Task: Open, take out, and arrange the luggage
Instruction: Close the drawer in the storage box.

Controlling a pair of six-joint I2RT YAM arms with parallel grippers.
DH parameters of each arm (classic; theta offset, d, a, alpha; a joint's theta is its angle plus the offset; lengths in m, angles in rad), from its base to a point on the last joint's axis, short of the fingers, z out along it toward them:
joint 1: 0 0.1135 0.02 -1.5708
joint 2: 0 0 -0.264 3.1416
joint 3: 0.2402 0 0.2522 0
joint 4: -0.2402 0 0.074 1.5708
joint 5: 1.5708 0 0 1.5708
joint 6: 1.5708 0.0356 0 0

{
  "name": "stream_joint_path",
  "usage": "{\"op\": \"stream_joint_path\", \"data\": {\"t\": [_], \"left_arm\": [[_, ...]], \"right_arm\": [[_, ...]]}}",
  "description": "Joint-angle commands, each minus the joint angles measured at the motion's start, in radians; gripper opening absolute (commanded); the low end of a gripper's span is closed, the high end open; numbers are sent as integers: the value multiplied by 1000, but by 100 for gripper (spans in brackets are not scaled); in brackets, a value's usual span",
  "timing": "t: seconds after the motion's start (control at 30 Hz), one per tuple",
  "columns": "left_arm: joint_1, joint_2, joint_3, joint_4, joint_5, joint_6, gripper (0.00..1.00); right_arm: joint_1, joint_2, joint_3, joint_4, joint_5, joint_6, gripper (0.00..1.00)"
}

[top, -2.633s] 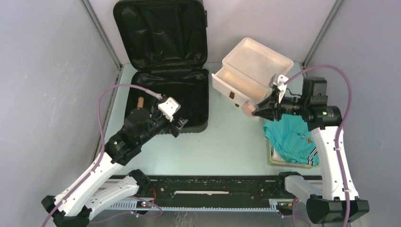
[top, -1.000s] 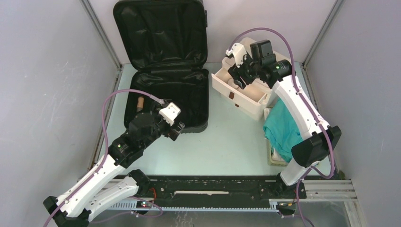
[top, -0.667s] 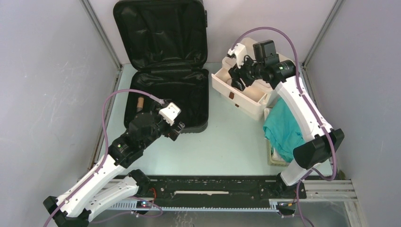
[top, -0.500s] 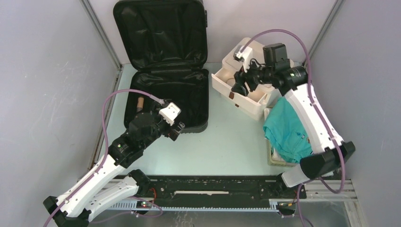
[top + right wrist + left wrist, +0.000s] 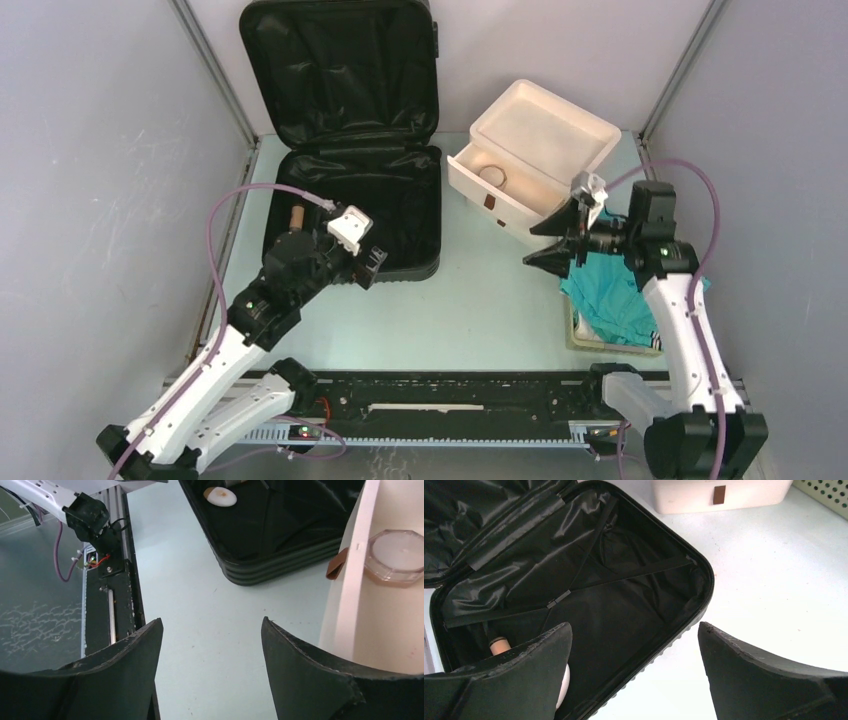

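The suitcase stands open at the far left of the table; its ribbed hard-shell base lies flat, and its lid leans upright against the far wall, both halves lined with crinkled, slightly shiny black fabric; two flat straps cross the base and meet in a small buckle. In the left part of the base lies a small cylinder with a tan cap, and just beside it a smooth white oval thing, partly hidden in the left wrist view. The left end effector hovers over the near rim of the base, its matte black wedge-shaped fingers spread wide with nothing between them; the right end effector hangs over bare table to the right of the suitcase, likewise wide open and empty, its tips pointing left. To its far right sits a white box of smooth plastic with rounded corners; its drawer is pulled out toward the suitcase and holds a clear eight-sided container with something white inside; a small brown tab sticks out from the drawer front. Near the right arm a soft teal garment lies crumpled in a pale basket, spilling over its rim. The table is smooth and pale green-white.
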Motion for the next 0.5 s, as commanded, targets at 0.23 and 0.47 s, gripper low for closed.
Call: {"op": "stream_joint_path", "data": {"t": [0.23,0.47], "left_arm": [[60,83,-21,37,21,-29,100],[104,86,-2,35,42,-46,100]], "right_arm": [[-172,-176,-249,99,-173,-161,82],[-185,-210,-249,57,-120,-214,80]]}}
